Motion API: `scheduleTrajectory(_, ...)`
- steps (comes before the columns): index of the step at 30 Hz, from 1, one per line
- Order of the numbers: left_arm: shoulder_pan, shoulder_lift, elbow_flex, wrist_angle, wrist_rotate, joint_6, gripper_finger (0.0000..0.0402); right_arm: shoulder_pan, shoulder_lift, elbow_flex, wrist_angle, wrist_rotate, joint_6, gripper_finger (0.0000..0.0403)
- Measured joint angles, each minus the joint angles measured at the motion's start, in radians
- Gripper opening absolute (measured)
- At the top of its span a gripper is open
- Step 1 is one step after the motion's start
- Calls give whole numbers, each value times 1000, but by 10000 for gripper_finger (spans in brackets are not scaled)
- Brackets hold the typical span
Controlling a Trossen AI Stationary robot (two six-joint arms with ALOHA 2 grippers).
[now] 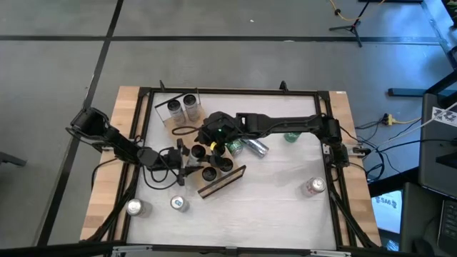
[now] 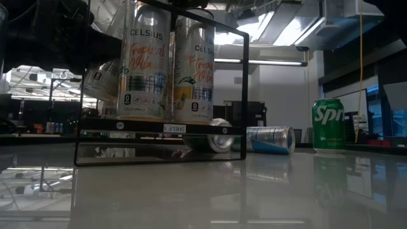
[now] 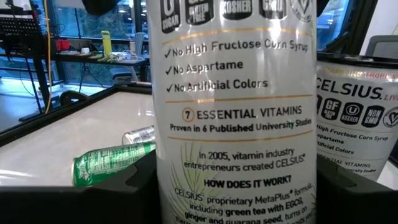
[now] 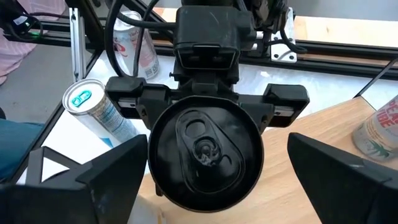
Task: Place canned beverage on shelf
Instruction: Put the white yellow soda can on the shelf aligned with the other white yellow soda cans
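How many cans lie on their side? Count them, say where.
2: green can and silver can, side by side near the table's middle; others may be hidden behind arms.

White Celsius can (image 3: 236, 112), green can (image 2: 328, 124), light-wood shelf (image 4: 311, 168).

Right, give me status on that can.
Left gripper shut on can. Right gripper open, hovering above it. Can tilted above shelf. Second can close beside.

grey floor (image 1: 57, 107) with dark seams, ceiling lights (image 2: 283, 28) overhead
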Motion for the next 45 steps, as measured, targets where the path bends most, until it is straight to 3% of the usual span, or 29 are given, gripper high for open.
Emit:
scheduleTrajectory(11,0,0,44,-31,-16,33,236,1,27,0,17,-26,2,368)
scheduleTrajectory(22,0,0,45,-45,-39,32,240,1,27,0,18,-34,-2,247)
scheduleTrajectory(33,0,-1,46,-45,-50,31,284,0,27,0,5,-45,2,266)
scheduleTrajectory(39,0,-1,46,-46,-60,28,290,0,27,0,-4,-50,2,248)
scheduleTrajectory(45,-1,-1,46,-46,-67,51,322,0,27,0,-4,-52,2,256)
